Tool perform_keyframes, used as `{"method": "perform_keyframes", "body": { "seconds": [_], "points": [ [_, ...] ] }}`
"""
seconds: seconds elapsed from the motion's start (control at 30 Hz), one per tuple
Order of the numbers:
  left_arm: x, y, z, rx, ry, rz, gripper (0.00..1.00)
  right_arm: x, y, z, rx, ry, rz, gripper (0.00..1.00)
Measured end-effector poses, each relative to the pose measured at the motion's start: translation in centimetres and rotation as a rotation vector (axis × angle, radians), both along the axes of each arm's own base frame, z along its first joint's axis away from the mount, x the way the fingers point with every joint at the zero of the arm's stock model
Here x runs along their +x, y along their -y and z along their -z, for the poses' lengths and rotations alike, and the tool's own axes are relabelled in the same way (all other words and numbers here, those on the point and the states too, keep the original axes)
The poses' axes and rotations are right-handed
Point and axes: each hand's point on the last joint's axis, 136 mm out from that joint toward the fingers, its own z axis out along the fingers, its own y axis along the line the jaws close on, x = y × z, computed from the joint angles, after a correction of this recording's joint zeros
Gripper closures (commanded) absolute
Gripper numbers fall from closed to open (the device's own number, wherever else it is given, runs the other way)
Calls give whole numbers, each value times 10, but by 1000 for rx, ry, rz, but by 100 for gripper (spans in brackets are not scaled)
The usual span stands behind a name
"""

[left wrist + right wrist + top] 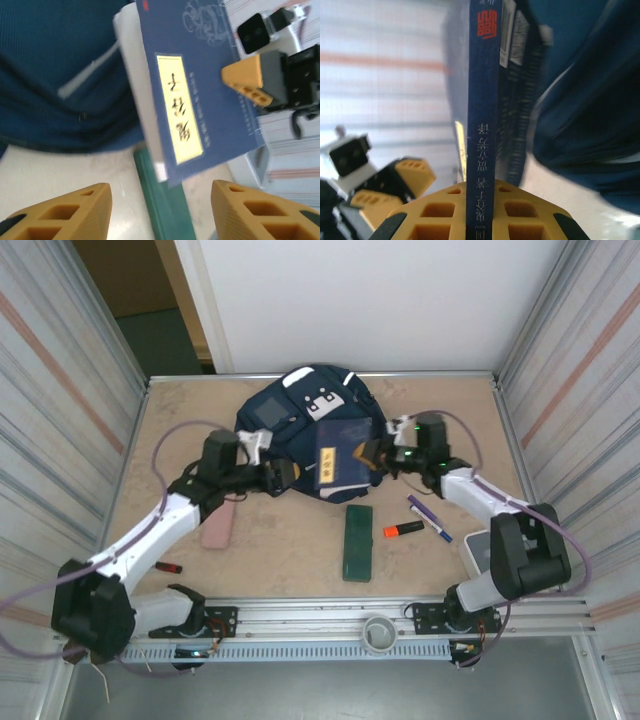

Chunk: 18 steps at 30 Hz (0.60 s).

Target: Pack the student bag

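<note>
The student bag (296, 403), navy with a grey square patch, lies at the back middle of the table. Above its front edge hangs a navy notebook (336, 459) with a yellow label, held in the air. My right gripper (372, 452) is shut on the notebook's right edge; in the right wrist view the spine (481, 115) runs up between its orange fingers (445, 210), with bag fabric (590, 100) to the right. My left gripper (283, 474) stands open just left of the notebook, touching nothing. Its wrist view shows the notebook (200, 75) ahead and nothing between its fingers (75, 215).
A green pencil case (357, 542) lies in front of the notebook, also in the left wrist view (167, 205). An orange highlighter (403, 529) and a purple pen (429, 518) lie to its right. A pink case (217, 525) and a small red item (168, 567) lie left.
</note>
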Motion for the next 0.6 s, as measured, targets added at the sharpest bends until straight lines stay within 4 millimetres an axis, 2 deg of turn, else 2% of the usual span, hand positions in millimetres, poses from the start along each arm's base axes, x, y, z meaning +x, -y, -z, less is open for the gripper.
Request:
{"method": "perform_keyframes", "body": {
  "seconds": [0.07,0.13,0.3,0.37,0.43,0.6],
  "points": [
    [20,15,-3,105,68,30,41,12,41,-12,-6,21,107,100],
    [41,28,4,209,112,54,40,18,77,-27,-18,58,204,100],
    [89,63,45,475,178,155,37,14,151,-52,-66,118,405,100],
    [101,82,60,554,197,212,37,9,169,-57,-90,128,459,100],
    [110,101,72,614,218,266,36,4,178,-59,-115,132,490,100],
    [127,135,101,735,250,355,38,-6,177,-50,-156,108,473,100]
  ]
}}
